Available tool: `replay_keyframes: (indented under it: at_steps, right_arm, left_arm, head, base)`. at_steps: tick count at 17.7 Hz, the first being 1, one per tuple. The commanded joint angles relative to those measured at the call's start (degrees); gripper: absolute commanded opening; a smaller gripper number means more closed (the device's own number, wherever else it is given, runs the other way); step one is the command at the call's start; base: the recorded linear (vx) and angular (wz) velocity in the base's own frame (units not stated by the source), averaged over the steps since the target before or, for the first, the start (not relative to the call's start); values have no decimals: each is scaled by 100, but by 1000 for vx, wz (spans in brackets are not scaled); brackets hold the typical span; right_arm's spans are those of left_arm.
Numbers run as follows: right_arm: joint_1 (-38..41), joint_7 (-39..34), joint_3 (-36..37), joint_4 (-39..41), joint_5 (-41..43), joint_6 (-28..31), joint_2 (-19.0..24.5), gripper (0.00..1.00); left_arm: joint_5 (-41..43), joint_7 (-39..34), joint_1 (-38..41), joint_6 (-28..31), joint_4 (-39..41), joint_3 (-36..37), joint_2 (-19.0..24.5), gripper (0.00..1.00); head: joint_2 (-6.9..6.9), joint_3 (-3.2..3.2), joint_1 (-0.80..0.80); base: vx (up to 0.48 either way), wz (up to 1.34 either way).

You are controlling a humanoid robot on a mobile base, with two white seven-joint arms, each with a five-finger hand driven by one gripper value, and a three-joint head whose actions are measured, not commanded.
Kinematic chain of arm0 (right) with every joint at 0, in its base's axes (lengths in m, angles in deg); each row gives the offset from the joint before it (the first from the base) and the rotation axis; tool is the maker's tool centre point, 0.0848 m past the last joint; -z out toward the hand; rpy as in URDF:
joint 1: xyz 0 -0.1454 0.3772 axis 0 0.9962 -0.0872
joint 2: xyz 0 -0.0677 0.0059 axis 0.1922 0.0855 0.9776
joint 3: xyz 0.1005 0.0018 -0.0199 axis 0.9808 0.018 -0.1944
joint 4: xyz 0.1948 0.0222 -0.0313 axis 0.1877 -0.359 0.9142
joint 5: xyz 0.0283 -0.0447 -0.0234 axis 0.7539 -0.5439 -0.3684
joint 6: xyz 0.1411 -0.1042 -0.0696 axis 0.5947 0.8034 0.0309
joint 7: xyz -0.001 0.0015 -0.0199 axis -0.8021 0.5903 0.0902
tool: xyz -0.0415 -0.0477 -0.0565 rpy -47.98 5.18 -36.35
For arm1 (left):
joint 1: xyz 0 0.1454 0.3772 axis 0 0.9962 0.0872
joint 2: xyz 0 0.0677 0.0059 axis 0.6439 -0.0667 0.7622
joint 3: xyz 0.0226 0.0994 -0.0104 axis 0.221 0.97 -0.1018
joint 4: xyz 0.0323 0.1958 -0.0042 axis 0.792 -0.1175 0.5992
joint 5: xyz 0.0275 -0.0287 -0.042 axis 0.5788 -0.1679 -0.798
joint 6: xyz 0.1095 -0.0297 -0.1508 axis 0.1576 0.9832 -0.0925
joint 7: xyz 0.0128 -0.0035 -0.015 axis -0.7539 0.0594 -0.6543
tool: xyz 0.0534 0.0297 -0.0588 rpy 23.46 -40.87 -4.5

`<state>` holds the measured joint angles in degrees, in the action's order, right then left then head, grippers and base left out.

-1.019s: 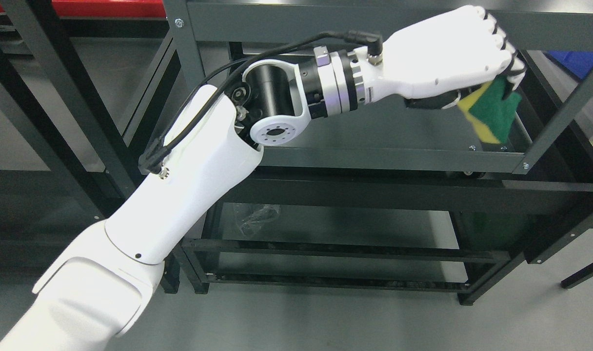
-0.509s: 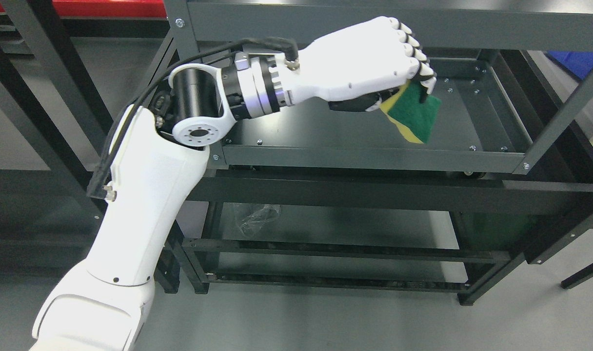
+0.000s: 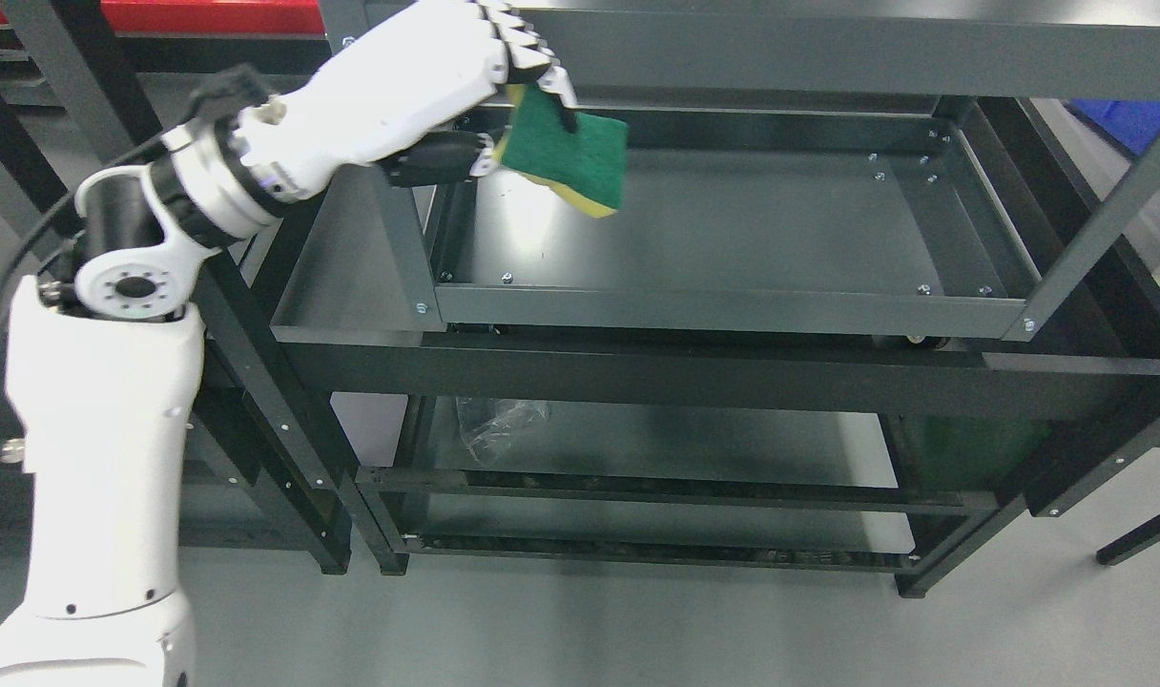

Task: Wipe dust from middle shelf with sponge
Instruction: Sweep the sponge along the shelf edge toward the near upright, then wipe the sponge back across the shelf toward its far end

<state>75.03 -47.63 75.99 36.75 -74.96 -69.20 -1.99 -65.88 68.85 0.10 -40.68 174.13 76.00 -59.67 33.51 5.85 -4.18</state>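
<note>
My left hand (image 3: 504, 105) is shut on a green and yellow sponge (image 3: 569, 157), which hangs from the fingers (image 3: 532, 62) with its green face toward me. The hand is at the far left end of the middle shelf (image 3: 733, 229), a dark grey metal tray, in front of the top shelf's front rail. The sponge's lower edge hangs above the shelf floor; I cannot tell whether it touches. The white left arm comes up from the lower left, outside the rack's left post (image 3: 389, 191). My right arm does not show.
The rack's top shelf rail (image 3: 828, 57) runs behind the hand. A lower shelf (image 3: 656, 448) holds a crumpled clear plastic bag (image 3: 499, 420). Another dark rack frame (image 3: 84, 143) stands to the left, a blue bin (image 3: 1128, 119) at the far right.
My left hand has swept with the sponge from the right end of the middle shelf across to its far left end, and the forearm has swung out to the left of the rack.
</note>
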Motion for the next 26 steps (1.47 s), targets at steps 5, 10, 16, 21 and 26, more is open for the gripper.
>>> replay_keyframes:
  at_steps: [5, 10, 16, 21, 26]
  right_arm:
    - [-6, -3, 1, 100, 0, 4, -100, 100]
    - [2, -3, 1, 100, 0, 4, -100, 100]
    - [2, -3, -8, 100, 0, 4, -100, 100]
    - [2, -3, 1, 100, 0, 4, -100, 100]
    - [-6, -3, 1, 100, 0, 4, -100, 100]
  left_arm:
    - [-1393, 5, 887, 3, 145, -1798, 2109, 0]
    - [-464, -4, 246, 3, 242, -375, 365, 0]
    - [1235, -266, -203, 3, 163, 1267, -1254, 0]
    - [1868, -2182, -650, 3, 146, 3191, -1254, 0]
    - [1807, -2982, -1125, 1730, -91, 5012, -1254, 0]
  head:
    - [0, 0, 0]
    - [0, 0, 0]
    - [0, 0, 0]
    - [0, 0, 0]
    - [0, 0, 0]
  base:
    - [0, 0]
    - [0, 0]
    - [-8, -30]
    - [6, 31]
    - [-1, -12]
